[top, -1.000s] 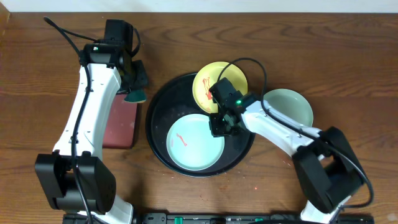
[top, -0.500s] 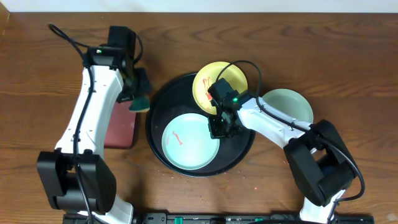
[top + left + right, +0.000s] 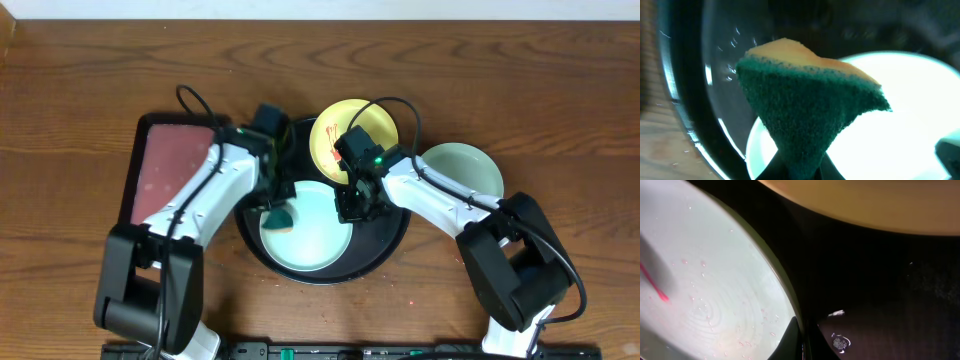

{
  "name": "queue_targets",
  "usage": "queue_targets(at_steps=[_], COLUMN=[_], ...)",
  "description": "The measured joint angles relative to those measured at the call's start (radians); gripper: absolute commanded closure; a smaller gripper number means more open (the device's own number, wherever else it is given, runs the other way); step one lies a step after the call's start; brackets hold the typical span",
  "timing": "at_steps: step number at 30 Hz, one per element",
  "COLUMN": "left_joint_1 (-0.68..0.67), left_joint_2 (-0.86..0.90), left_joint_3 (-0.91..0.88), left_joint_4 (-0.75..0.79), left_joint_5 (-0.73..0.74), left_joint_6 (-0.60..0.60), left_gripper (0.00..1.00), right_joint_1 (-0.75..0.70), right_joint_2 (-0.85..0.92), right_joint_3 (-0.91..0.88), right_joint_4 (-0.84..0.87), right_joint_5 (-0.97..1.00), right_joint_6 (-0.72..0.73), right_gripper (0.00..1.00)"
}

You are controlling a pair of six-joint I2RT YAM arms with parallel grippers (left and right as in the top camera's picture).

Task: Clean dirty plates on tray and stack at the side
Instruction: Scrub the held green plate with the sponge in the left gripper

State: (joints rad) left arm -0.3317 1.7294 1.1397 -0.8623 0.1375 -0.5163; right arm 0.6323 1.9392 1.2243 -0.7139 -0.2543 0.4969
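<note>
- Overhead alone gives the layout. The yellow plate (image 3: 345, 130) leans on the black tray's (image 3: 392, 235) far rim, just behind the right claw (image 3: 350, 205). A second mint plate (image 3: 470, 170) sits outside the tray, off to that claw's right, and a dark red tray (image 3: 160, 180) lies out past the left arm.
- The left wrist goes close. The left claw (image 3: 800, 169) is clamped on a green sponge (image 3: 810, 110) with yellow backing, and the mint plate (image 3: 910, 115) glares just beyond it. Whether sponge and plate are touching is unclear.
- The right wrist adds a red smear (image 3: 655, 287) and droplets on that plate's face, left of the fingertips.
- The right claw is nipped onto the mint plate's rim, and the plate lies inside the tray.
</note>
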Motion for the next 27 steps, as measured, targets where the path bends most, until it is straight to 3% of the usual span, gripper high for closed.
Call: queue_targets(at_steps=[11, 21, 24, 27], left_joint_1=[-0.075, -0.095, -0.096, -0.097], left_joint_2=[-0.005, -0.007, -0.007, -0.007], left_joint_3=[-0.146, -0.158, -0.159, -0.159], left_joint_4=[0.19, 0.163, 0.122, 0.058], left_joint_5=[0.007, 0.219, 0.193, 0.08], left_joint_6=[-0.033, 0.11, 0.081, -0.029], left_gripper=[0.93, 0.93, 0.92, 0.93], right_joint_1=[0.0, 0.0, 0.0, 0.0], right_joint_2=[0.0, 0.0, 0.0, 0.0], right_joint_3=[0.0, 0.0, 0.0, 0.0], right_joint_4=[0.0, 0.0, 0.0, 0.0], right_joint_5=[0.0, 0.0, 0.0, 0.0], right_joint_6=[0.0, 0.0, 0.0, 0.0], right_gripper=[0.99, 0.99, 0.99, 0.99])
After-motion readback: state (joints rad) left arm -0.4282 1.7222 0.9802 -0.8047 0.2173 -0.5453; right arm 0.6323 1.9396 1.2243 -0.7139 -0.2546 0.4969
